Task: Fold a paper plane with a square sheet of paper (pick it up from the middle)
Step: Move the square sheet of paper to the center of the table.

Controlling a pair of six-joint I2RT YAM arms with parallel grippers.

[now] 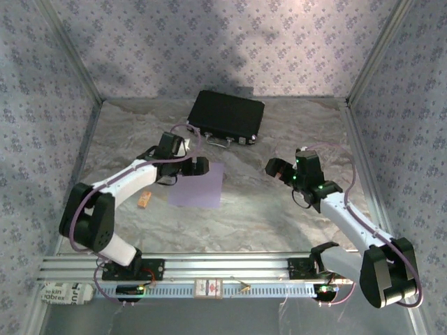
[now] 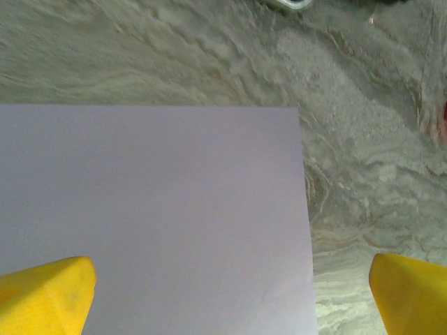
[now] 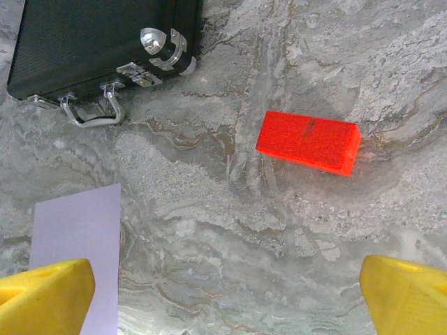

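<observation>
Plain square sheet of paper (image 1: 199, 187); label (image 1: 63, 293) unreadable.

Left claw (image 2: 230, 296) and right claw (image 3: 227, 296) both spread wide (yellow fingertips (image 2: 42, 296) well apart), tilted downward.

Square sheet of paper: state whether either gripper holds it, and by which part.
Nothing is held. The square sheet of paper lies flat on the table; the left gripper is open over it, the right gripper open and off to its side.
</observation>
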